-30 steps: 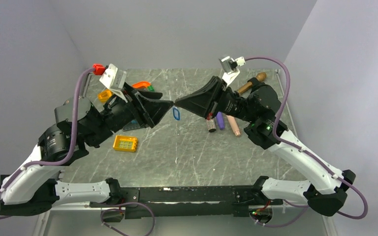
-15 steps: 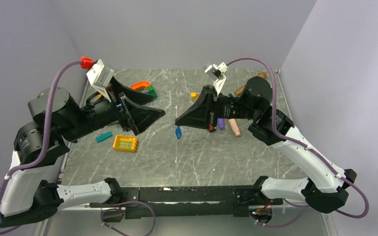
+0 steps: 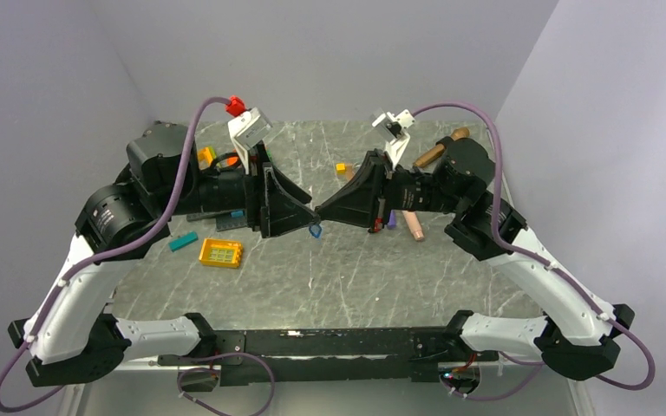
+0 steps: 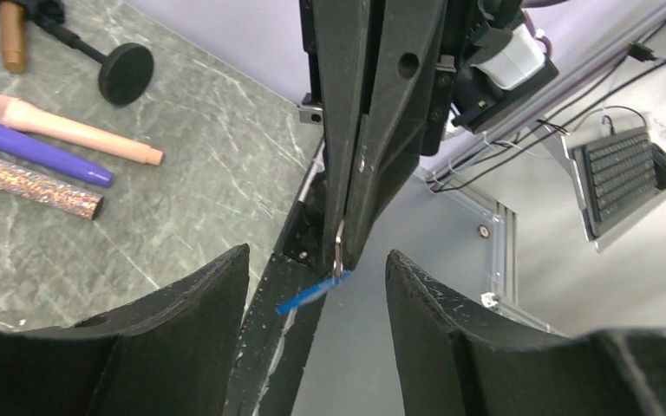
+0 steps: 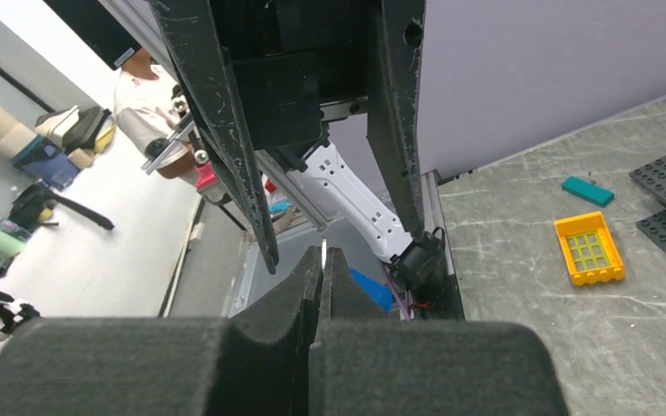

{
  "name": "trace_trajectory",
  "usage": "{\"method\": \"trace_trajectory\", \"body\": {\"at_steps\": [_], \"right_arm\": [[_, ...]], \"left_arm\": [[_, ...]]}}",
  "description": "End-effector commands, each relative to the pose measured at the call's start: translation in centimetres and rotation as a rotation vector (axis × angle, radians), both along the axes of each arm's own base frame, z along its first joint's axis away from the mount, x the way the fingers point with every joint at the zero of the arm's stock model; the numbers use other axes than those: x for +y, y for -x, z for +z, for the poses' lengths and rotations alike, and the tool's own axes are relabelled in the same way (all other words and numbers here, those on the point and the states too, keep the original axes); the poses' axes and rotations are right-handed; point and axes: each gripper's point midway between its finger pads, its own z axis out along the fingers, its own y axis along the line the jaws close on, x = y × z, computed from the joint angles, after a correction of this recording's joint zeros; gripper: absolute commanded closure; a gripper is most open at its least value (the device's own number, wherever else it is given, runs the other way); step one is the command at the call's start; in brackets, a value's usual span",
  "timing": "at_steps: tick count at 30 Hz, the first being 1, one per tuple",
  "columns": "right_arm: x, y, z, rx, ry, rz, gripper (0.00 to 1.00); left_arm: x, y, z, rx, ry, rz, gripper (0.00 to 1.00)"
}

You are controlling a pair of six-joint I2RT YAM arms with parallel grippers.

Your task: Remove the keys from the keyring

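My right gripper [image 3: 321,211] is shut on a thin silver key [image 5: 323,250], held in the air above the table's middle. The tiny bright-blue keyring [image 3: 315,230] hangs from that key just below the fingertips. It also shows in the left wrist view [image 4: 310,293] and in the right wrist view [image 5: 373,290]. My left gripper [image 3: 305,217] is open and faces the right one tip to tip. In the left wrist view its gap [image 4: 316,260] has the key [image 4: 338,251] and ring in it, touching neither finger.
A yellow brick [image 3: 220,252], a teal bar [image 3: 183,241] and dark baseplates [image 3: 217,217] lie at the left under my left arm. Pink, purple and glitter cylinders [image 3: 412,224] lie under my right arm. A small orange brick [image 3: 342,169] and a wooden handle [image 3: 442,146] lie farther back.
The grippers parted half a second ago, the ring hanging from the right one. The left gripper has now swung back, open around the right gripper's tip.
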Motion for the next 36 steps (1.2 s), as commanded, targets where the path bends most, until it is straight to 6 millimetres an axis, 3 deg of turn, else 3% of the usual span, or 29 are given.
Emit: {"method": "trace_trajectory", "body": {"at_steps": [1,10,17,36], "right_arm": [[-1.2,0.6,2.3,-0.038,-0.072,-0.03,1.0],[-1.4,0.8,2.4,-0.036,-0.067,-0.034,1.0],[-1.4,0.7,2.6,-0.041,-0.068,-0.032,1.0],[-2.2,0.6,2.6,-0.037,-0.068,-0.078,1.0]], "left_arm": [[0.3,2.0,2.2,-0.015,0.073,-0.086,0.38],[0.1,2.5,1.9,0.004,0.085,-0.114,0.48],[-0.8,1.8,1.6,0.007,0.078,-0.115,0.57],[-2.1,1.9,1.1,-0.023,0.033,-0.166,0.71]]}}
